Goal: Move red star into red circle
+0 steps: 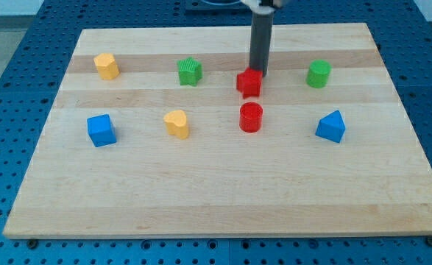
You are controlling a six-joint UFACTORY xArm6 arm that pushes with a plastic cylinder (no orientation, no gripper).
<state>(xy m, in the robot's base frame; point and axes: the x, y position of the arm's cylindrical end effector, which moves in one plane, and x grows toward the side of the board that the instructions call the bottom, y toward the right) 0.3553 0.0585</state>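
The red star (249, 83) lies on the wooden board a little right of centre, in the upper half. The red circle (251, 117) stands just below it in the view, with a small gap between them. My tip (259, 73) is at the star's upper right edge, touching or nearly touching it. The rod rises straight up from there to the view's top.
A green star (190, 71) and a yellow block (107, 65) lie to the left, and a green cylinder (319, 74) to the right. A blue cube (101, 130), a yellow heart (176, 124) and a blue wedge-like block (331, 126) lie lower.
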